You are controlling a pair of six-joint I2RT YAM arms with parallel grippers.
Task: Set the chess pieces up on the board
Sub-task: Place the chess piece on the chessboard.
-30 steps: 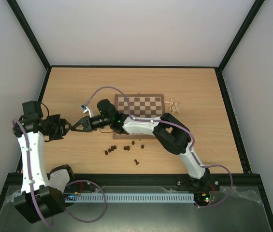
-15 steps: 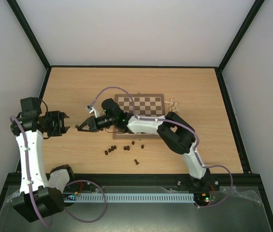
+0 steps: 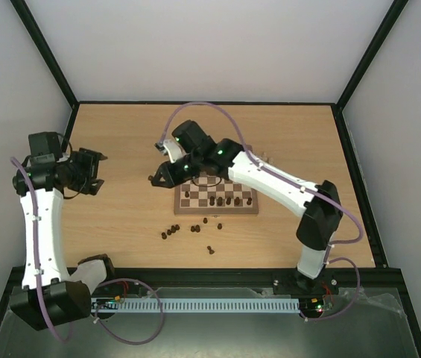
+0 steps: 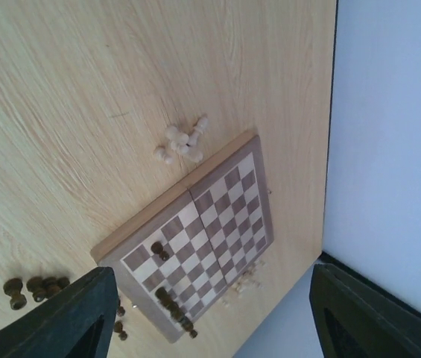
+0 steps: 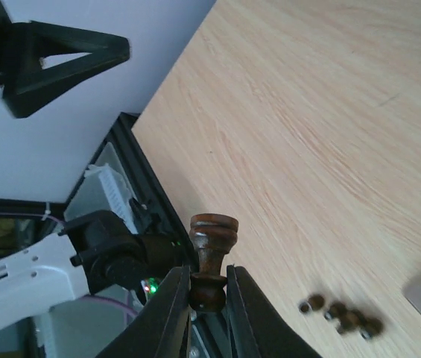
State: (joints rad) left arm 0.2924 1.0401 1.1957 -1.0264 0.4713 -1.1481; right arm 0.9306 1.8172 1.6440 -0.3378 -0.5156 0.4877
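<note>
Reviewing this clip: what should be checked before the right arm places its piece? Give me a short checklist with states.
1. Right gripper grips dark piece: ok, pinched between both fingers.
2. Left gripper out of the way: ok, open, empty, well left of the board.
3. Free squares on board: ok, most are bare.
4. Right gripper above board: not ok, it is over the table, left of the board.
5. Target square: cannot tell.

Board (image 3: 217, 212) flat, few dark pcs (image 3: 229, 200) on it; loose dark pcs (image 3: 171, 232) nr its front, pale heap (image 4: 181, 141) beside
</note>
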